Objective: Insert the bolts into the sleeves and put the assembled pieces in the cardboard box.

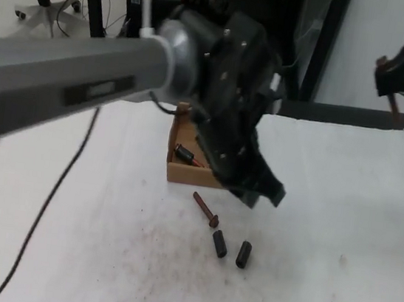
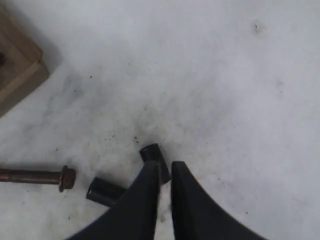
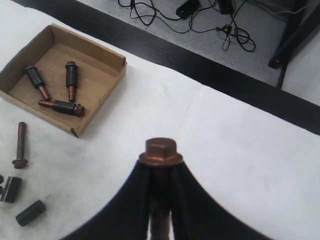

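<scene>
Two black cylindrical sleeves (image 2: pixel 103 191) lie on the white table (image 2: pixel 225 90) near the brown cardboard box (image 3: pixel 92 70). My left gripper (image 2: pixel 165 165), nearly closed and empty, hovers beside one; my right gripper (image 3: pixel 161 167) clamps a coppery hex-head bolt (image 3: pixel 160 150). I should open wide, straddle the sleeve crosswise, then squeeze gently.

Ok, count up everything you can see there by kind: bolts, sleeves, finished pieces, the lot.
Finished pieces: 3
Bare bolts: 2, one lying loose, one in the right jaws
Empty sleeves: 2
Cardboard box: 1
Total: 8
</scene>
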### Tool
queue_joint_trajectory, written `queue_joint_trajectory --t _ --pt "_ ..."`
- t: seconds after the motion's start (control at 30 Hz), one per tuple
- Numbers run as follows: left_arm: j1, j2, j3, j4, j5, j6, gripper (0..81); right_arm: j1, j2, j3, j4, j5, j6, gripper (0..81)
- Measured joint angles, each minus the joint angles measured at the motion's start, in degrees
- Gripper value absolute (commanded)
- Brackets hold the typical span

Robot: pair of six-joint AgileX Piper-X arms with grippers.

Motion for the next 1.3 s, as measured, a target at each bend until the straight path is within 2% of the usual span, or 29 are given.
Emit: queue_joint_trajectory --t 0.1,0.4,0.73,1.0,1.3 --pt "-0.5 3.4 -4.8 2.6 0.2 -1.6 42.0 -0.2 0.0 0.0 0.6 0.0 0.0 0.8" --pt "-1.9 10.0 -9.2 6.8 0.6 -7.7 42.3 -0.3 0.0 0.0 1.3 -0.4 0.1 0.8" --pt "-2.7 13.0 -9.3 13.8 -4.4 -7.9 42.3 -0.3 0.0 0.0 3.0 -1.2 0.1 0.8" --pt "-3.0 13.0 -9.3 14.0 -5.2 -7.7 42.3 -0.3 0.0 0.0 3.2 -1.6 0.1 0.8" --pt "-5.2 13.0 -9.3 9.2 -5.4 -7.7 42.3 -0.3 0.0 0.0 3.4 -1.6 0.1 0.8"
